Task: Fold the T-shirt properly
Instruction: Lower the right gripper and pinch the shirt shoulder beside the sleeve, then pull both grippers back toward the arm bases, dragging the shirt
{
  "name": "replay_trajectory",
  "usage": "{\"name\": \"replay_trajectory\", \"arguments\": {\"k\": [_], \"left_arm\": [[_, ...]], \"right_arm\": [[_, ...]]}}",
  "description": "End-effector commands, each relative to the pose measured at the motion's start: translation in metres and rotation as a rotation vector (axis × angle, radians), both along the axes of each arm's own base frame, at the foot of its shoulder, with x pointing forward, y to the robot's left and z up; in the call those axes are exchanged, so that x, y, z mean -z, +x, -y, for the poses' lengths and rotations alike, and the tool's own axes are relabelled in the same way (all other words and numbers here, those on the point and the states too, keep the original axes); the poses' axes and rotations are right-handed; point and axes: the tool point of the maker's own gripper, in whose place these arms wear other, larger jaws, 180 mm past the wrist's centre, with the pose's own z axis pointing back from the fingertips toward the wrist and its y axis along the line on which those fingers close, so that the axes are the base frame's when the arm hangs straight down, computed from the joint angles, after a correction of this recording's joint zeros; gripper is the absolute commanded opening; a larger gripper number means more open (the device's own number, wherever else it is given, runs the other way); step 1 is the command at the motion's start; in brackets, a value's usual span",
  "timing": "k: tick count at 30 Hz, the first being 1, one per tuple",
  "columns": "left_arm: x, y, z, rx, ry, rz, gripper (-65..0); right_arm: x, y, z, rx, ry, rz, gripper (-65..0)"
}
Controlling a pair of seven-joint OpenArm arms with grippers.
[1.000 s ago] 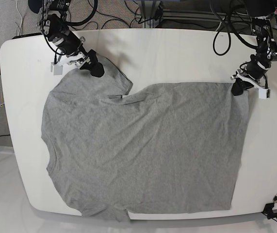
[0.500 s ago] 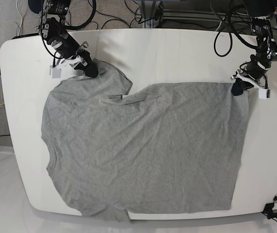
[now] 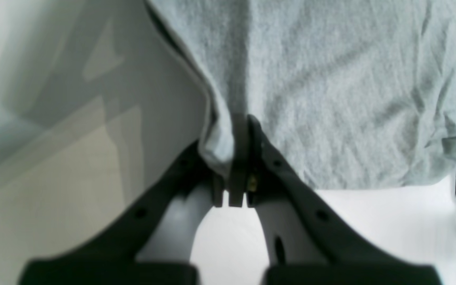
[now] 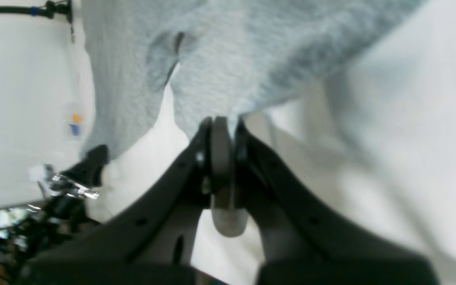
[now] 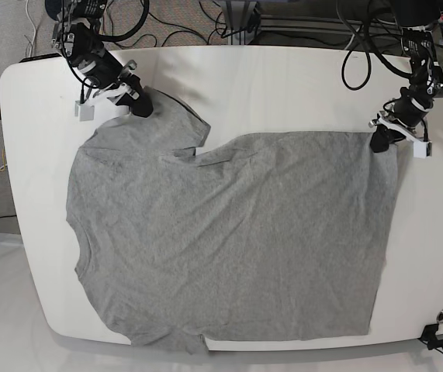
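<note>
Two corners pinched: left gripper (image 5: 378,142) clenched on T-shirt (image 5: 229,240) hem corner, right gripper (image 5: 142,107) clamped on far sleeve. Spread flat across white table (image 5: 283,85); no fold yet made.

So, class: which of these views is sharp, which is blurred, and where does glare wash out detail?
Base view: sharp, evenly lit heather-grey cotton T-shirt. Left wrist view: soft focus, dark shut left claw blurred. Right wrist view: smeared, shut right claw fuzzy, glossy white tabletop glaring on the right.

Right gripper (image 4: 222,130) fingers (image 4: 202,136) pinching T-shirt (image 4: 228,71) edge.
</note>
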Motion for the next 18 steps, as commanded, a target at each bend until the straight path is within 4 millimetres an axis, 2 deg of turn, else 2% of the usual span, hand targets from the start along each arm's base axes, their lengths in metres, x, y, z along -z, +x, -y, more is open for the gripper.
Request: {"name": "replay_trajectory", "arguments": {"k": [1, 6, 9, 11, 13, 18], "left_arm": [[-0.018, 0.009, -0.006, 0.009, 0.021, 0.057, -65.0], [-0.033, 0.007, -0.004, 0.043, 0.060, 0.090, -65.0], [-0.040, 0.005, -0.010, 0.061, 0.092, 0.094, -65.0], [-0.038, 0.001, -0.011, 0.062, 0.095, 0.085, -65.0], [-0.037, -0.002, -0.014, 0.071, 0.107, 0.075, -65.0], [-0.027, -0.026, -0.012, 0.126, 0.114, 0.041, -65.0]], "right_arm": [[-0.024, 0.006, 0.003, -0.041, -0.091, 0.076, -65.0], [-0.031, -0.003, 0.008, -0.111, -0.299, 0.079, -65.0], [-0.026, -0.012, 0.012, -0.128, -0.351, 0.053, -65.0], [-0.027, -0.014, 0.013, -0.135, -0.363, 0.053, -65.0], [-0.027, -0.026, 0.014, -0.144, -0.373, 0.034, -65.0], [-0.025, -0.057, 0.016, -0.184, -0.402, -0.018, -65.0]]}}
